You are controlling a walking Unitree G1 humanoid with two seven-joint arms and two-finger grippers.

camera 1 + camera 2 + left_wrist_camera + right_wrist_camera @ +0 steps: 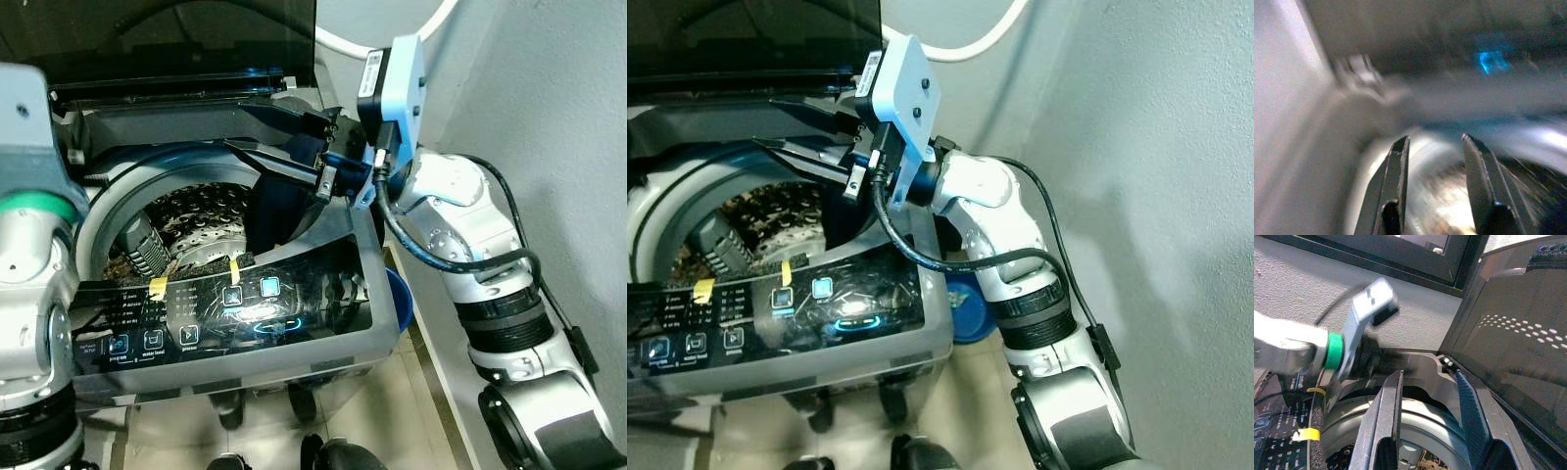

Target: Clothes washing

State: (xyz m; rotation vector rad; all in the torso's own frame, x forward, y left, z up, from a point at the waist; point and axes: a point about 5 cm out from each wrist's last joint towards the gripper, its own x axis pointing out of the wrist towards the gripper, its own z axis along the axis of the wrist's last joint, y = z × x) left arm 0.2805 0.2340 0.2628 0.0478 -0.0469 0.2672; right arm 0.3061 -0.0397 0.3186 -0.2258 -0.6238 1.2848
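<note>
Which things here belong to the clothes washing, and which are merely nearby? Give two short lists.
Belonging to the job:
- washing machine, lid up
- drum, perforated steel inside
- dark blue garment hanging over the drum's rim
- right pincer, open above the drum
- left pincer, open
- control panel, lit

Merely nearby:
- blue tub beside the machine
- white hose

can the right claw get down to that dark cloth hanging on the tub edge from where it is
Probably yes. The right claw hovers open over the washer's tub, lid up, and the dark blue cloth drapes over the rim just below its fingers. Nothing seems to lie between them.
</note>
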